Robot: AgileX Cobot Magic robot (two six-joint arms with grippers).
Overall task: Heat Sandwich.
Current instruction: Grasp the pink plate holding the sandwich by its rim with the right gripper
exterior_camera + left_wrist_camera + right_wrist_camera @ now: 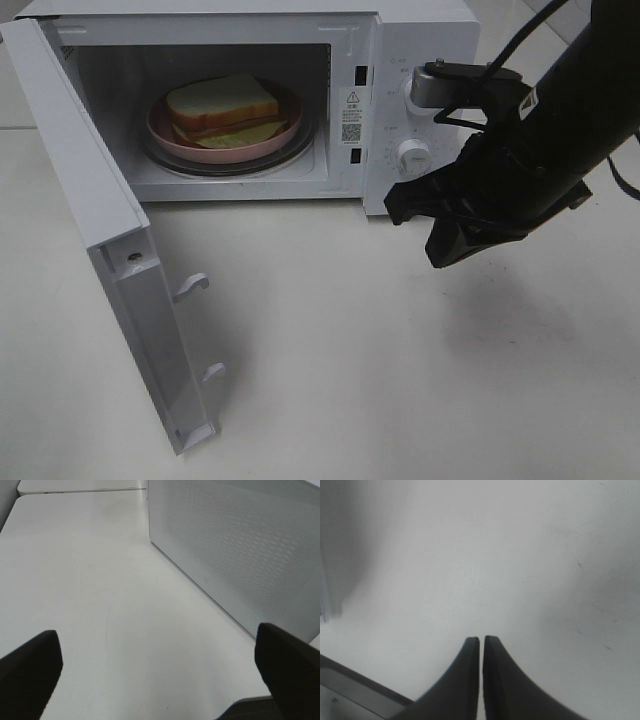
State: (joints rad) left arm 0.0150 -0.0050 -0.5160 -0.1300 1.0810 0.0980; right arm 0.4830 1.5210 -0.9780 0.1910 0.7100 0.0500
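The sandwich (222,103), white bread with a brown and yellow-green filling, lies on a pink plate (165,131) on the glass turntable inside the open microwave (440,40). My right gripper (443,252) hangs above the table in front of the microwave's control panel, to the right of the cavity. In the right wrist view its fingertips (481,640) are shut together with nothing between them. My left gripper (157,635) shows only in the left wrist view. It is open wide and empty over the bare table, beside the microwave's open door.
The microwave door (110,230) stands swung out toward the front left, its latch hooks (190,287) pointing right. Two white knobs (412,155) sit on the control panel just behind the right gripper. White tabletop (330,350) stretches in front of the microwave.
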